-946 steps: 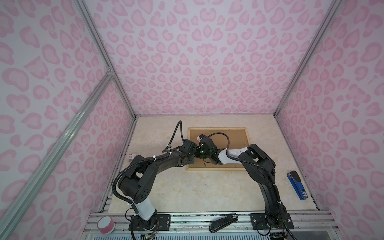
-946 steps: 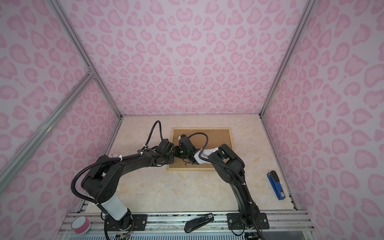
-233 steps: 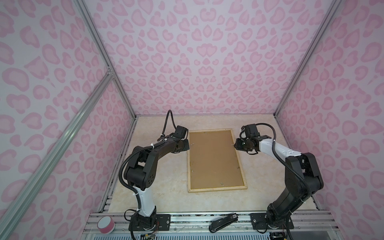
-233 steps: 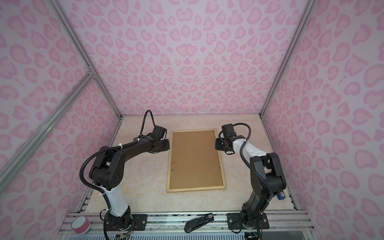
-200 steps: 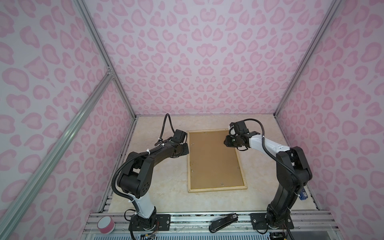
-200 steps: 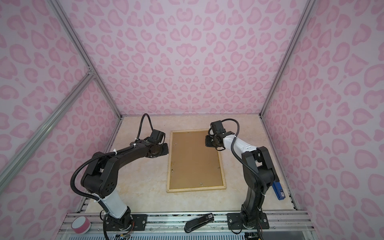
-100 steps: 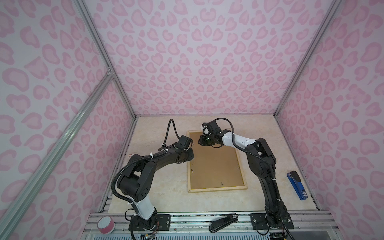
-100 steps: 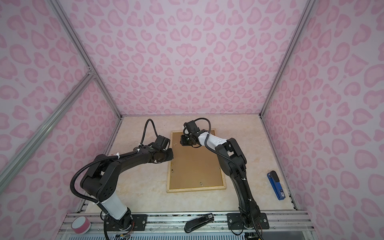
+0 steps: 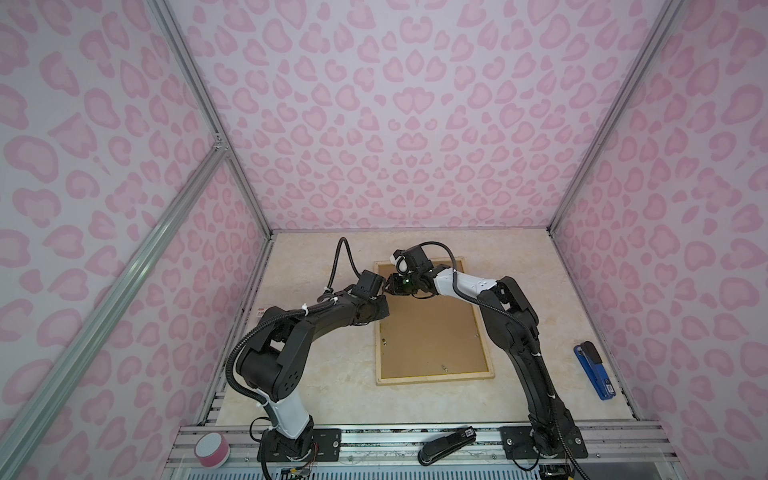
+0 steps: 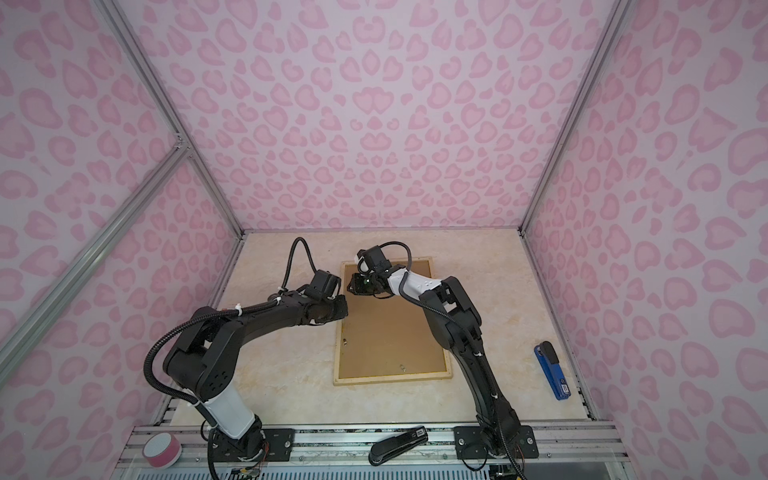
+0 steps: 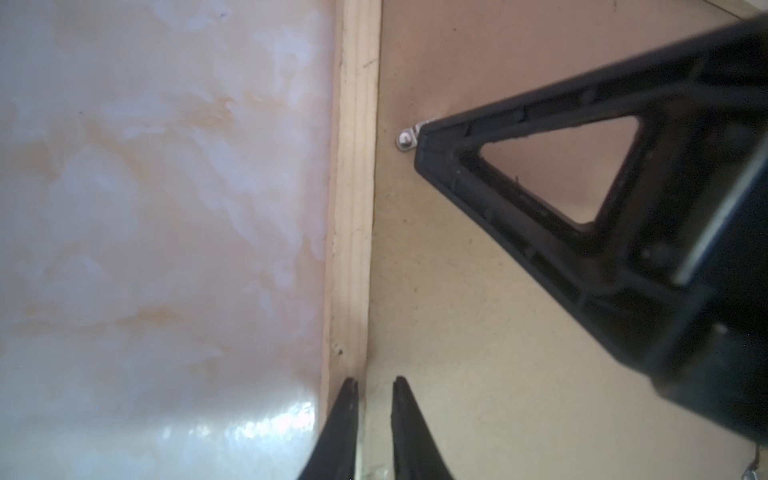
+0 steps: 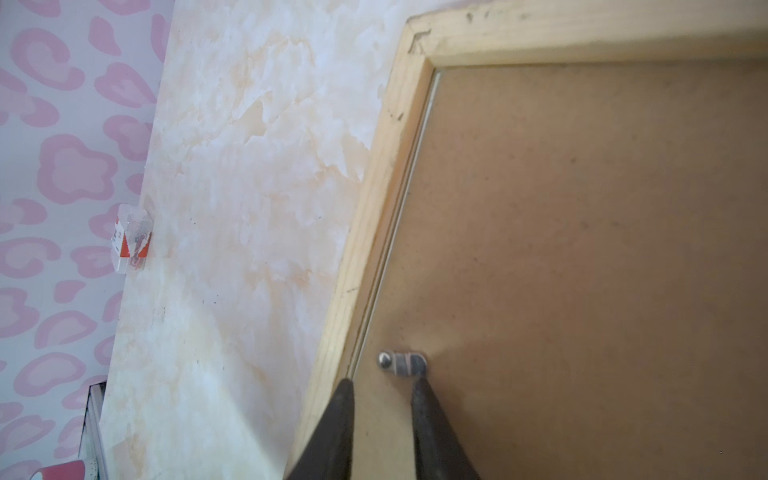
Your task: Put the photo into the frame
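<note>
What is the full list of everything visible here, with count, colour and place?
frame: one, pale wood, flat on the table's middle.
backing board: one, brown, inside the frame.
metal tabs: at least three, silver, near the board's edges.
blue stapler: one, table's right side.
black stapler: one, front rail.
round object: one, pink and white, rail's left end.
clear box: one, red label, table's left edge.
table: one, beige marble.
walls: three, pink-spotted.
left gripper: black, slightly open, at frame's left strip.
right gripper: black, slightly open, beside a tab.
</note>
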Robot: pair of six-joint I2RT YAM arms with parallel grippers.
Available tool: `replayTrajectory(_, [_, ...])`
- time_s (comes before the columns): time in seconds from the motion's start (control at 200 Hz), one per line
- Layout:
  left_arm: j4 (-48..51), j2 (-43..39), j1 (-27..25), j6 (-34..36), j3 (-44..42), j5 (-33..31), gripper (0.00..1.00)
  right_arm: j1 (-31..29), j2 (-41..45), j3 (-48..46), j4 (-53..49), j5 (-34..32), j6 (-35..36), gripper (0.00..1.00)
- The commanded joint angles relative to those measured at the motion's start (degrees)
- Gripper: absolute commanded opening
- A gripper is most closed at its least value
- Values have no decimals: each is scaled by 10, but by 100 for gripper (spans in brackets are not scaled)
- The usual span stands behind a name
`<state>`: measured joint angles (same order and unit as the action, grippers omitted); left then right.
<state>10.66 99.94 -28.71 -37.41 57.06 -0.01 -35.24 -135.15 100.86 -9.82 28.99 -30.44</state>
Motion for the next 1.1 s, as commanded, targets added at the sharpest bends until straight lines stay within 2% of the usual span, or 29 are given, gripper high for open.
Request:
replayTrajectory(0.0, [4,6,2,7,-4,7,19,0,-17,9,-2,2,-4,28])
replayTrajectory(0.355, [6,7,6,6,-12,11,19,8,-53,44,21,70,-17,29])
replayTrajectory(0.69, [5,4,14,10,-24,15,19,7,-70,62,3,139,4,29])
replayTrajectory(1.094, [11,-13,21,17,-28,7,19,22,-64,77,-11,132,12,29])
